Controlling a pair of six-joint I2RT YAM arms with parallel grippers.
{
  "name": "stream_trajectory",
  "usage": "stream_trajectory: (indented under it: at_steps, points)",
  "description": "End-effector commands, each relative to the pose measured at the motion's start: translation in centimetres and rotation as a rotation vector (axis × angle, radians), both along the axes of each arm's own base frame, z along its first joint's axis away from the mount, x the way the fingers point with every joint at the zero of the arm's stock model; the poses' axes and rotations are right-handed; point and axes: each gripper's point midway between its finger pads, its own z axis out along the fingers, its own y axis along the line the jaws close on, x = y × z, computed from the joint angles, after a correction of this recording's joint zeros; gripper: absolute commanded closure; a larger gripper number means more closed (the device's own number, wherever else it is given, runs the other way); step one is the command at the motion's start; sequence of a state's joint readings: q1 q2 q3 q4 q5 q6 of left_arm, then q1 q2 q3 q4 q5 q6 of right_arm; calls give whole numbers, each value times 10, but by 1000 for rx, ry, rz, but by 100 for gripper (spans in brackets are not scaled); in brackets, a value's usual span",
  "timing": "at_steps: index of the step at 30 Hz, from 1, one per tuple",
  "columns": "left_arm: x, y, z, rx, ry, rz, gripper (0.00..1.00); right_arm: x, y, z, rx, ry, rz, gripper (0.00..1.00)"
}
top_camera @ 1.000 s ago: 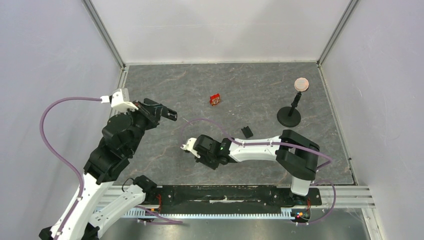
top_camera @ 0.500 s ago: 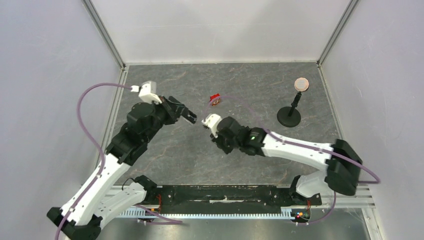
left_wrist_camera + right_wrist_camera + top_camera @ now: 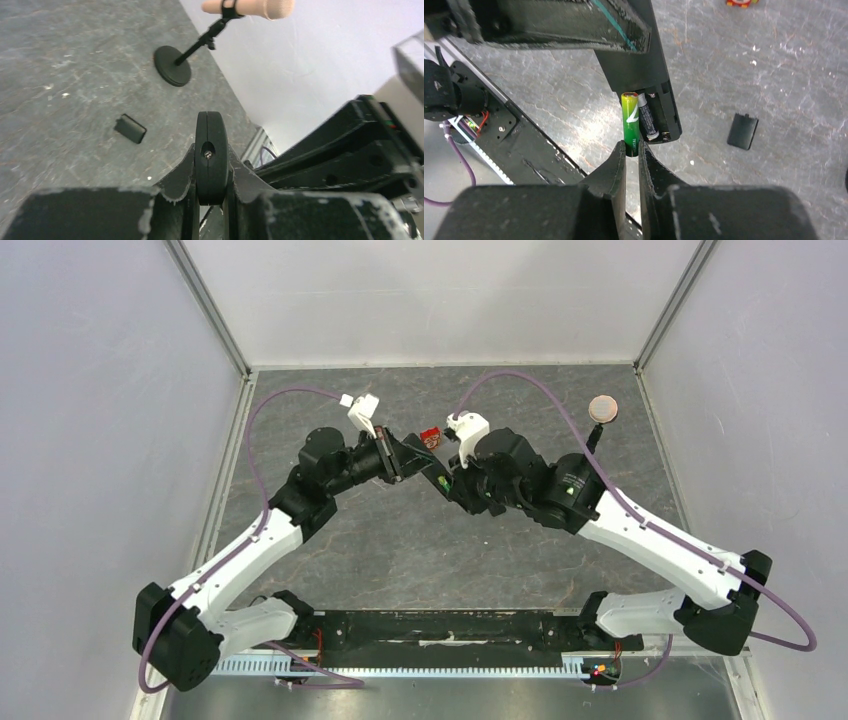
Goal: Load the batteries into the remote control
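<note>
Left fingers (image 3: pixel 175 180) clamp the slim black remote control (image 3: pixel 639 75) mid-air; right fingers (image 3: pixel 616 162) pinch the bright green battery (image 3: pixel 630 120) at its open bay — dark battery (image 3: pixel 647 119) already in. Any tilt and it could jam or slip.

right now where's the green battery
Right wrist view: the green battery is pinched in the right tool, at the open bay of the remote control, beside the dark battery seated inside.
</note>
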State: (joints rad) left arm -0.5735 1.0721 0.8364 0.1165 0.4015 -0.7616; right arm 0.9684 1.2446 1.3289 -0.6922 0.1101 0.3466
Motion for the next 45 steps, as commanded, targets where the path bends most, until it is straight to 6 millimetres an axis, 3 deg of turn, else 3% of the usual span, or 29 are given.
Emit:
stream_trajectory:
  at_steps: [1,11,24,45]
  points:
    - [-17,-19,35,-132,-90,-162,98,-9,-16,5,-27,55,-36,90]
    - [-25,-23,10,-69,-107,-247,98,-13,-31,2,-100,81,-66,90]
    - [-22,-25,3,-85,-62,-233,98,-19,-27,-22,-174,147,-17,88]
    - [-31,-31,1,-149,50,-280,98,-7,-30,-36,-240,152,-87,84]
